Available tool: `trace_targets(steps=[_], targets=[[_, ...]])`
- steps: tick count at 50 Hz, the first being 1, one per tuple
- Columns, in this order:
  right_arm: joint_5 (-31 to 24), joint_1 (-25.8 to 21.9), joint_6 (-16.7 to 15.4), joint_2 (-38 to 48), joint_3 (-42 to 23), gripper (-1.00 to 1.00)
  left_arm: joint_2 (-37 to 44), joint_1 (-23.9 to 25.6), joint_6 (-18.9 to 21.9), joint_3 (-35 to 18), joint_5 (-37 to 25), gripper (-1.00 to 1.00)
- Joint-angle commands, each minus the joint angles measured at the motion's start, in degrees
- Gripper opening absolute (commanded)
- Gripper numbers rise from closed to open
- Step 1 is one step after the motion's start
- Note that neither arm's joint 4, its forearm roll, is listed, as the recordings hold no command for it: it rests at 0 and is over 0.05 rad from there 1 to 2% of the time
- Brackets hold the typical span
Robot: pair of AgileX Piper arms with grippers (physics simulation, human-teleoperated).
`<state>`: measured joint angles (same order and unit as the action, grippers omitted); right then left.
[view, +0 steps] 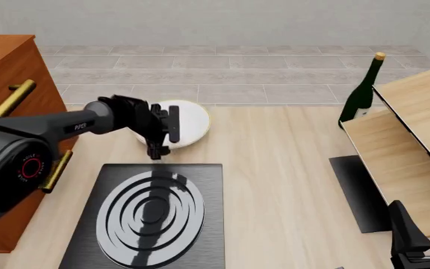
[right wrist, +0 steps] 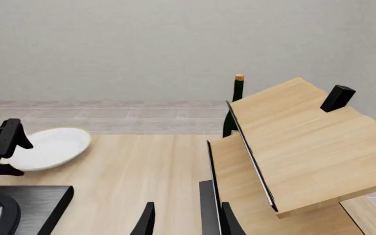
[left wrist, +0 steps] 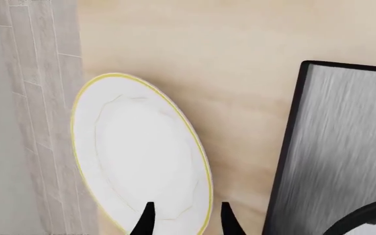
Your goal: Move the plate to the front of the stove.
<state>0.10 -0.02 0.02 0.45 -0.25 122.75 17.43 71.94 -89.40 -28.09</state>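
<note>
- The light wooden table (view: 275, 168) fills most of the front view, with a grey tiled floor (view: 223, 73) beyond its far edge.
- A brown wooden cabinet (view: 2, 84) with brass-coloured bar handles stands at the table's left side.
- A tilted light wooden shelf unit (view: 416, 134) occupies the right side; a plain black mat (view: 357, 190) lies at its foot.
- The stove (view: 152, 216), a black square slab with concentric silver-grey rings, lies at the near left of the table.
- The left arm (view: 58, 126) reaches in from the left above the stove's far edge; white lettering on its link seems to read "PIPER", and a red ring of writing on the big joint is too small to read.
- The plate (view: 188, 120), white with a thin gold-yellow rim, lies flat on the table just beyond the stove's far edge, near the table's far edge.
- A dark green wine bottle (view: 360, 92) with a pale label, its text unreadable, stands upright behind the shelf unit.
- The left gripper (view: 166, 130) hangs over the plate's near-left part, its jaws parted and gripping nothing; in the left wrist view one fingertip (left wrist: 147, 215) lies over the plate (left wrist: 142, 152) and the other just past its rim.
- The right gripper (view: 424, 224) sits at the near right, well apart from the plate, its fingers (right wrist: 147, 220) apart and empty.
</note>
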Motion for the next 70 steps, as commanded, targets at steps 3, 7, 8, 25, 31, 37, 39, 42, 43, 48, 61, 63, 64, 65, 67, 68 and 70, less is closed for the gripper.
trace_targets(steps=[3, 7, 8, 25, 31, 37, 39, 42, 43, 48, 61, 63, 64, 65, 67, 68, 70], targets=[[0.0, 0.0, 0.0, 0.0, 0.0, 1.0, -3.0, -0.3, 0.5, 0.2, -0.9, 1.0], [0.0, 0.0, 0.0, 0.0, 0.0, 1.0, -3.8, 0.1, 0.1, -0.6, -1.6, 1.0], [0.0, 0.0, 0.0, 0.0, 0.0, 1.0, -4.2, 0.0, 0.2, -0.5, -1.6, 1.0], [0.0, 0.0, 0.0, 0.0, 0.0, 1.0, -5.6, 0.3, -0.9, -5.7, -0.8, 1.0], [0.0, 0.0, 0.0, 0.0, 0.0, 1.0, -5.5, 0.0, -1.1, -6.7, 0.2, 1.0], [0.0, 0.0, 0.0, 0.0, 0.0, 1.0, -6.3, -0.7, -0.6, -5.9, 3.4, 1.0], [0.0, 0.0, 0.0, 0.0, 0.0, 1.0, -6.6, -0.9, -0.5, -5.7, 4.4, 1.0], [0.0, 0.0, 0.0, 0.0, 0.0, 1.0, -7.2, -1.2, -0.2, -4.9, 6.0, 1.0], [0.0, 0.0, 0.0, 0.0, 0.0, 1.0, -7.6, -1.4, 0.2, -4.2, 7.1, 1.0], [0.0, 0.0, 0.0, 0.0, 0.0, 1.0, -9.2, -1.7, 0.9, -1.8, 10.6, 1.0], [0.0, 0.0, 0.0, 0.0, 0.0, 1.0, -11.1, -2.8, 0.6, 0.3, 15.6, 1.0], [0.0, 0.0, 0.0, 0.0, 0.0, 1.0, -11.4, -3.0, 0.4, 0.4, 16.5, 1.0], [0.0, 0.0, 0.0, 0.0, 0.0, 1.0, -11.5, -2.9, 0.1, 0.1, 16.2, 1.0], [0.0, 0.0, 0.0, 0.0, 0.0, 1.0, -11.9, -2.8, 0.0, 0.5, 16.8, 1.0], [0.0, 0.0, 0.0, 0.0, 0.0, 1.0, -12.3, -2.8, -0.2, 0.5, 17.1, 1.0], [0.0, 0.0, 0.0, 0.0, 0.0, 1.0, -12.4, -2.7, -0.3, 0.6, 17.3, 1.0], [0.0, 0.0, 0.0, 0.0, 0.0, 1.0, -12.8, -2.8, 0.2, 1.5, 18.6, 1.0]])
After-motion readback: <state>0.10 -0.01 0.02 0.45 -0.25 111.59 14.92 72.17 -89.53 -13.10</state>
